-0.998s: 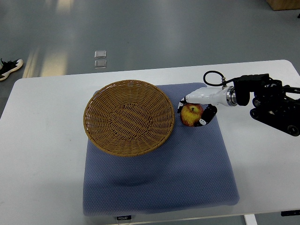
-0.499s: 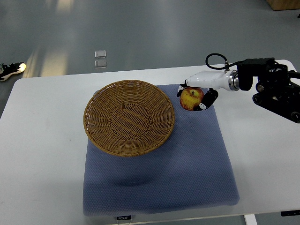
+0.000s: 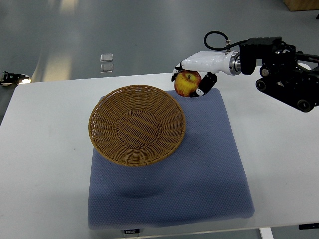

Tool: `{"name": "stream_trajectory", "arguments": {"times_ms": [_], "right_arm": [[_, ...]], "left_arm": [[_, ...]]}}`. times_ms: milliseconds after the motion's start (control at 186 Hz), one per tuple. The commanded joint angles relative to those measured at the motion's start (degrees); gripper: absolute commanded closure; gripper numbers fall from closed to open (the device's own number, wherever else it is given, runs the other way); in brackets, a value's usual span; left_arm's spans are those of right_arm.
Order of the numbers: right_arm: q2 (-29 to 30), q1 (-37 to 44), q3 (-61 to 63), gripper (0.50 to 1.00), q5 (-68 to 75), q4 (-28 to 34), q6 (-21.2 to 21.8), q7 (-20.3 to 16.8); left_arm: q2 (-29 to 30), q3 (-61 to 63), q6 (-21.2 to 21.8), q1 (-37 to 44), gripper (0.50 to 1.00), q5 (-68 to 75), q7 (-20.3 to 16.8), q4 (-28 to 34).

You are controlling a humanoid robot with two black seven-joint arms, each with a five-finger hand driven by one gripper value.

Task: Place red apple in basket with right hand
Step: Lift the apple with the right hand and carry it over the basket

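- Top view: the red apple (image 3: 187, 83) is held off the surface, over the far edge of the blue mat (image 3: 199, 164), just past the far right rim of the basket (image 3: 137, 124) and not over its hollow.
- Black fingers of the right hand (image 3: 195, 74) curl round the fruit: the white palm shell covers it from above and to the right, a black-tipped finger (image 3: 206, 83) presses its right side, and smaller fingertips show at its upper left edge.
- Its left and lower faces, yellow-red, are uncovered and turned toward the basket.
- Wicker basket is round and shallow, holds nothing, and lies on the mat's far left part, its left rim hanging past the mat's edge.
- Right arm's black forearm (image 3: 284, 74) comes in from the right, over the table's far right corner.
- White table (image 3: 45, 164) is bare on both sides of the mat; the mat's near half is uncovered.
- Beyond the far edge lies grey floor, with a shoe (image 3: 12, 77) at the left border.
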Motion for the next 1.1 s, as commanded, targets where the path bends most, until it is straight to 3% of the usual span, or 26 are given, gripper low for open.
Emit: {"name": "stream_trajectory", "arguments": {"times_ms": [0,419,1095], "right_arm": [[3.3,0.2,0.0,0.752,0.0,-0.2,-0.1,-0.1],[15.3,-0.4,-0.1,0.750,0.0,-8.5,-0.2,-0.1],[18.7,-5.2,-0.1,0.726,-0.1,-9.8,-0.2,-0.1]], "left_arm": [[0.0,0.0,0.0,0.0,0.500,0.0,0.0,0.0],[0.0,0.0,0.0,0.0,0.500,0.0,0.0,0.0],[0.0,0.0,0.0,0.0,0.500,0.0,0.0,0.0]]}}
